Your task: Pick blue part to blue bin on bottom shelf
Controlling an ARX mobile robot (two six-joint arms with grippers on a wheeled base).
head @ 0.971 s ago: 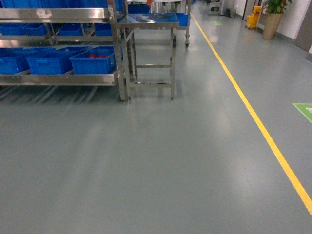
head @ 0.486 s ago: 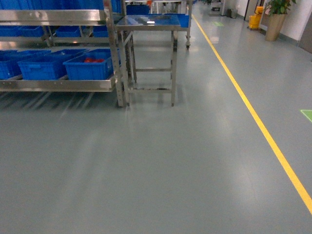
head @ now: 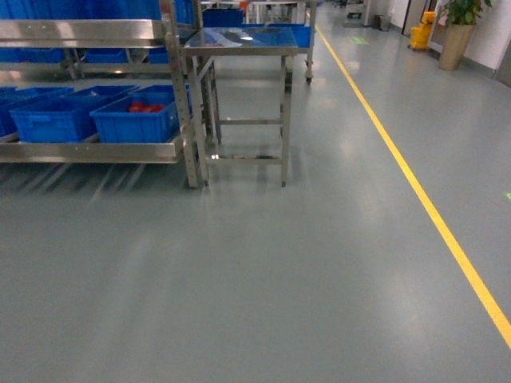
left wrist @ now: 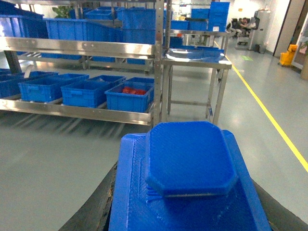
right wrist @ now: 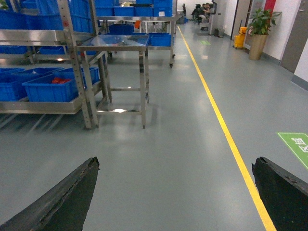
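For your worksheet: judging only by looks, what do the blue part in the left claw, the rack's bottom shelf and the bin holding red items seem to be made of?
Blue part: likely plastic, matte, with fine ridged lines, possibly 3D-printed.
Bottom shelf: apparently stainless steel, with a bright, reflective sheen.
Bin holding red items: probably moulded plastic, a uniform smooth blue with a thick rim.
Left claw: dark, material unclear.

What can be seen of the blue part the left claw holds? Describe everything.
The blue part fills the lower left wrist view: bright blue plastic with a finely ribbed surface, a broad block below and a flat raised cap with cut corners on top. It sits upright between the dark fingers of the left claw, which flank both sides. Its lower end is cut off by the frame. The other views do not show it.
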